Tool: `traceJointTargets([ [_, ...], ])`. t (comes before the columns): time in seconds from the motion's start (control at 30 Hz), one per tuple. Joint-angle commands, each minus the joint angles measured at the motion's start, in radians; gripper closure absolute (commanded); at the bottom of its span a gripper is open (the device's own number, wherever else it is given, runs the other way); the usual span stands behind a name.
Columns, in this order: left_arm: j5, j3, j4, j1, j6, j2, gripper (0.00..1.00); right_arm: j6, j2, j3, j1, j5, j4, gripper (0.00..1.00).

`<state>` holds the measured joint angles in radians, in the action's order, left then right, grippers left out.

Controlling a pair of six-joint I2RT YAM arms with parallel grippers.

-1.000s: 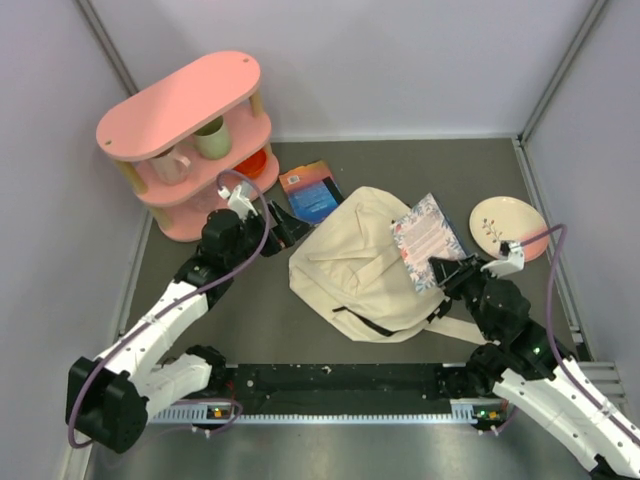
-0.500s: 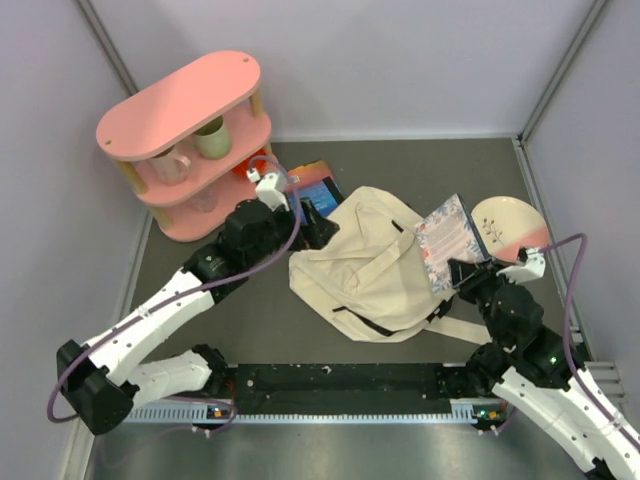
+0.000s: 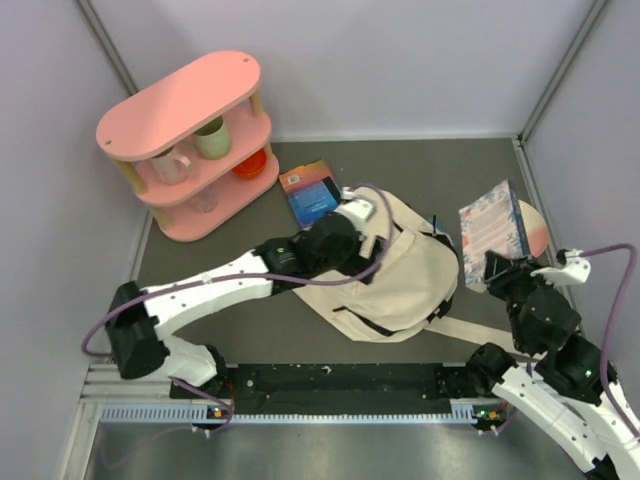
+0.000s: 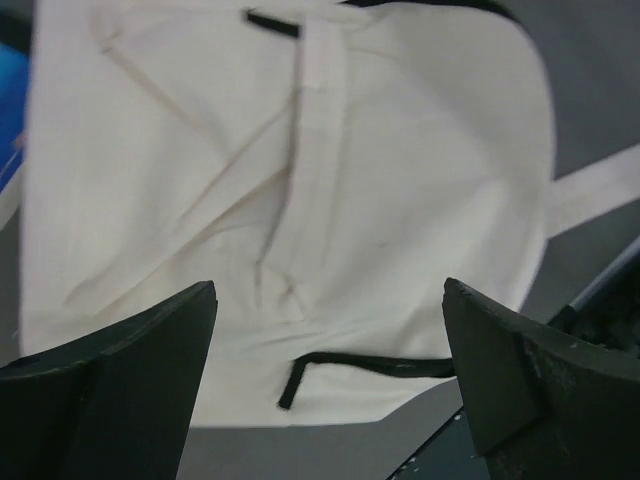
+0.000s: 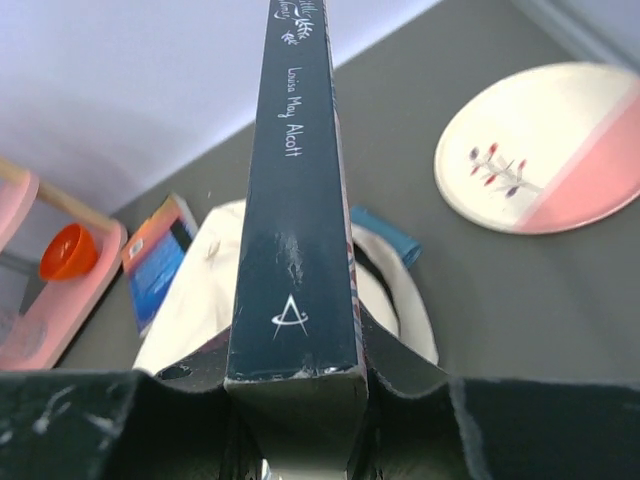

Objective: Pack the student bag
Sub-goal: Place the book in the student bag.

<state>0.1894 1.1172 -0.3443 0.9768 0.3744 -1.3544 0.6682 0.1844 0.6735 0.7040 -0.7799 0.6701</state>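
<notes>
The dark spine of the book [image 5: 295, 250] carries white lettering: "Louisa May Alcott". Toward its six o'clock end sits a white mark shaped like a pointed letter A. The title at the twelve o'clock end is cut off and unreadable. Print on the blue item [image 3: 310, 192], at eleven o'clock from the student bag [image 3: 410, 285], is too small to read.

Right end effector [image 3: 497, 268] grips book [image 3: 490, 228].

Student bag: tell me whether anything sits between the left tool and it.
Nothing visible does. In the left wrist view the open left tool hangs directly over the student bag, with only its cream canvas and a black strap showing between its jaws.
</notes>
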Motion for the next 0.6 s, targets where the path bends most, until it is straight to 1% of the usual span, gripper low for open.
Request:
traceJointTargets([
  [0.0, -0.027, 0.232, 0.015, 0.156, -0.111, -0.179, 0.01, -0.087, 0.007, 0.101, -0.003, -0.168, -0.037, 1.00],
  [0.03, -0.030, 0.259, 0.014, 0.172, -0.115, -0.237, 0.01, -0.090, 0.004, 0.104, -0.005, -0.174, -0.032, 1.00],
  [0.07, -0.031, 0.297, 0.019, 0.184, -0.118, -0.262, 0.01, -0.091, 0.003, 0.109, -0.005, -0.182, -0.026, 1.00],
  [0.13, -0.042, 0.322, 0.046, 0.209, -0.112, -0.322, 0.01, -0.085, -0.003, 0.126, -0.003, -0.211, 0.002, 1.00],
  [0.27, -0.123, 0.403, 0.038, 0.214, -0.080, -0.425, 0.01, -0.076, -0.023, 0.144, -0.005, -0.225, 0.029, 1.00],
  [0.4, -0.153, 0.444, 0.025, 0.227, -0.066, -0.495, 0.01, -0.064, -0.040, 0.144, -0.003, -0.229, 0.052, 1.00],
  [0.57, -0.094, 0.532, -0.027, 0.269, -0.084, -0.597, 0.01, -0.032, -0.039, 0.144, -0.005, -0.228, 0.074, 1.00],
])
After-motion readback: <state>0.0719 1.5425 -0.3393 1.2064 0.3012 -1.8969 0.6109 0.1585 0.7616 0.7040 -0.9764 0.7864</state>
